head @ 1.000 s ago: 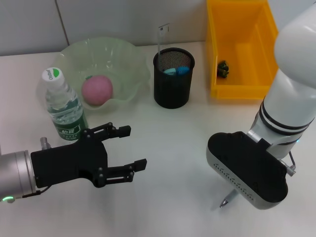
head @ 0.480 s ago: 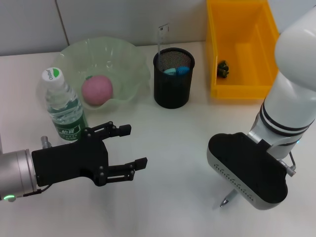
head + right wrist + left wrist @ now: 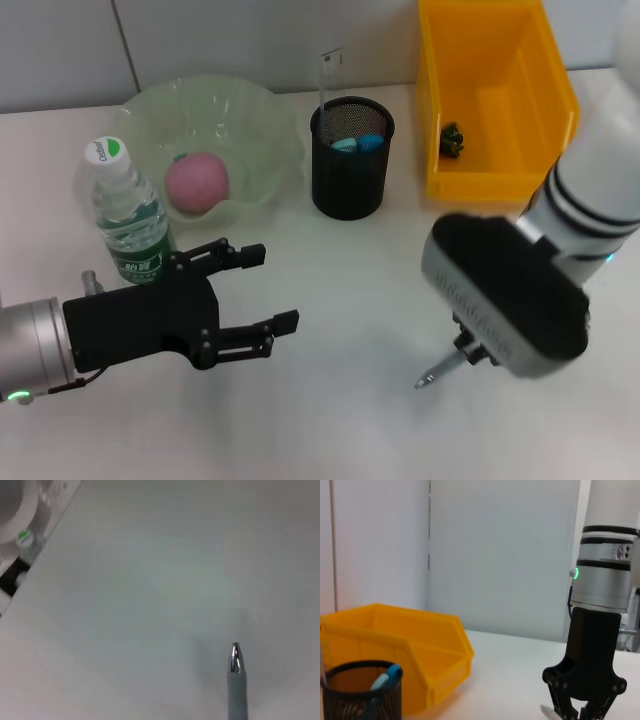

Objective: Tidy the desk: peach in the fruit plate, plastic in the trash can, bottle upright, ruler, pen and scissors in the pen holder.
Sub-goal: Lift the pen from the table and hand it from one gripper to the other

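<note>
Left gripper [image 3: 262, 292] hung idle by the bottle [image 3: 126, 213], jaws wide open. Right gripper [image 3: 478, 352] had its jaws clamped on the pen [image 3: 439, 371], tip tilted down above the surface. Looked like a thin grip, so it might've slipped before reaching the pen holder [image 3: 351, 157].

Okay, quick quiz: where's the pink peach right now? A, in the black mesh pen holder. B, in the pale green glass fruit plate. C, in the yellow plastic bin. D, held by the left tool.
B: the pink peach lies inside the pale green glass fruit plate, while the left tool hangs open and empty over the white desk.
</note>
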